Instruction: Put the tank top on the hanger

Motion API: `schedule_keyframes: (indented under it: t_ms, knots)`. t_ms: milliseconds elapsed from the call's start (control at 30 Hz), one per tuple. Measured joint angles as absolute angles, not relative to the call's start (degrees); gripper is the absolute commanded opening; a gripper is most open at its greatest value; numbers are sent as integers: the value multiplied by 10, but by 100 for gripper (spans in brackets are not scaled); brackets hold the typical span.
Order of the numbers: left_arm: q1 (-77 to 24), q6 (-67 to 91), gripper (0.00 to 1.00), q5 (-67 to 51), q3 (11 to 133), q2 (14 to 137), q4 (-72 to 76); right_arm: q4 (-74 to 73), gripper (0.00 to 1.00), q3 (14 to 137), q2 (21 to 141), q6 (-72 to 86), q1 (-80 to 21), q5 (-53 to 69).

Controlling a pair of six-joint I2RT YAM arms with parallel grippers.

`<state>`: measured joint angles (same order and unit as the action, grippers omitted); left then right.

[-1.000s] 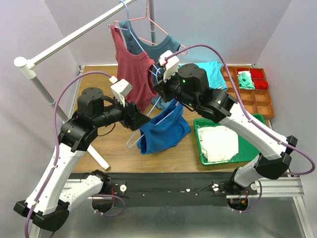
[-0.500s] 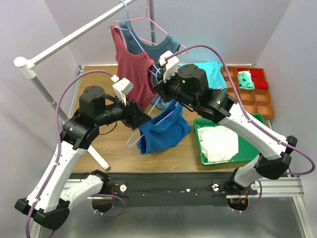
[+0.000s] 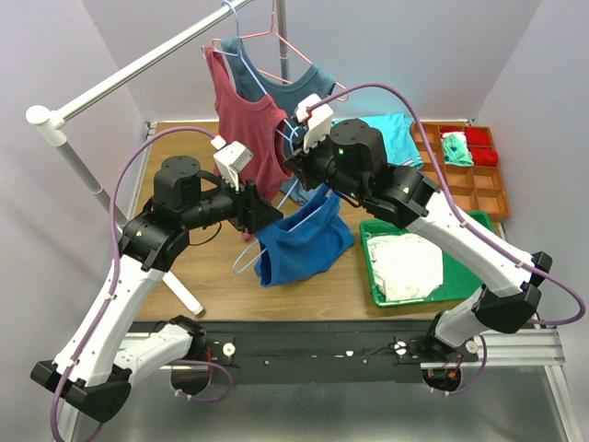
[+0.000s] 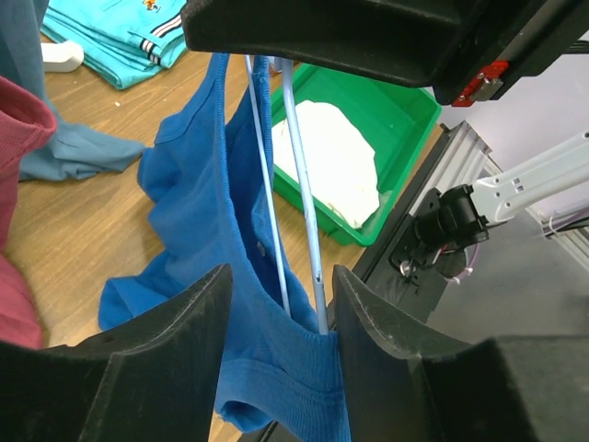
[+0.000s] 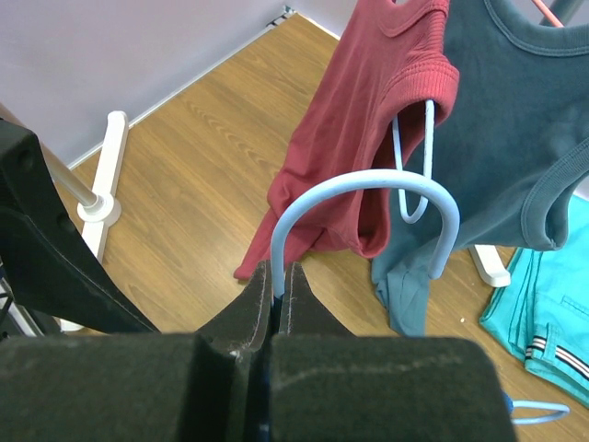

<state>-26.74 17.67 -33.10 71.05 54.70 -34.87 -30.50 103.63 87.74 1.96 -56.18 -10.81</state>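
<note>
The royal-blue tank top (image 3: 308, 241) hangs partly draped on the light-blue wire hanger (image 3: 241, 261) above the table. My right gripper (image 3: 300, 164) is shut on the base of the hanger's hook (image 5: 368, 187), holding it up; the fingertips (image 5: 267, 296) pinch the wire. My left gripper (image 3: 267, 214) is open, its jaws standing on either side of the blue fabric (image 4: 193, 212) and the hanger's wires (image 4: 302, 198) at the hanger's lower left corner. The right finger (image 4: 386, 345) touches the wire and fabric.
A maroon top (image 3: 247, 129) and a teal-grey top (image 3: 304, 87) hang from the white rack rail (image 3: 129, 72) behind. A green tray (image 3: 460, 276) holds white cloth. A compartment box (image 3: 474, 180) and turquoise garment (image 3: 391, 133) lie at the right.
My left arm has moved a little right, bringing its open jaws further around the tank top and hanger corner. The right arm has stayed still.
</note>
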Motion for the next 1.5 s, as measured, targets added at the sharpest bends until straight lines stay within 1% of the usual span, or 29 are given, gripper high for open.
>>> schedule_keyframes:
  t_ms: [267, 467, 633, 667, 833, 933, 967, 1033, 1067, 1100, 1133, 1167, 1200, 1233, 1300, 1333, 1400, 1433, 1500]
  knots:
    - [-268, 188, 50, -337, 707, 547, -329, -305, 1, 1036, 878, 21, -562, -106]
    - [-276, 191, 43, -336, 700, 547, -325, -305, 1, 1036, 881, 21, -562, -106]
    - [-299, 185, 42, -301, 698, 545, -336, -305, 1, 1036, 883, 22, -562, -106]
    - [-305, 183, 40, -289, 698, 544, -340, -305, 1, 1036, 883, 22, -562, -106]
    - [-340, 170, 37, -225, 699, 537, -362, -305, 1, 1036, 884, 22, -562, -106]
    - [-367, 165, 30, -184, 701, 537, -370, -304, 1, 1035, 884, 22, -562, -106]
    - [-377, 163, 24, -170, 704, 537, -375, -305, 1, 1035, 884, 22, -562, -106]
    - [-398, 160, 16, -140, 707, 537, -382, -304, 1, 1034, 884, 22, -562, -107]
    - [-404, 158, 6, -128, 708, 537, -384, -304, 1, 1034, 884, 23, -562, -107]
    - [-410, 158, 2, -119, 709, 537, -387, -303, 1, 1034, 884, 25, -562, -107]
    - [-415, 158, 0, -105, 709, 537, -389, -302, 1, 1033, 884, 25, -562, -107]
    - [-418, 156, 0, -95, 709, 537, -391, -302, 4, 1033, 884, 26, -562, -107]
    - [-420, 156, 0, -90, 709, 536, -391, -300, 9, 1032, 884, 27, -562, -107]
    - [-422, 156, 0, -84, 709, 535, -391, -297, 23, 1030, 884, 28, -562, -107]
    - [-425, 156, 0, -75, 709, 532, -392, -295, 39, 1029, 884, 30, -562, -106]
    - [-427, 156, 0, -72, 709, 530, -392, -290, 52, 1027, 884, 31, -562, -107]
    - [-429, 157, 0, -65, 706, 523, -392, -283, 61, 1023, 884, 32, -562, -107]
    - [-429, 157, 0, -64, 704, 518, -391, -280, 71, 1021, 884, 32, -562, -107]
    - [-429, 157, 0, -59, 697, 506, -390, -277, 81, 1014, 884, 35, -562, -109]
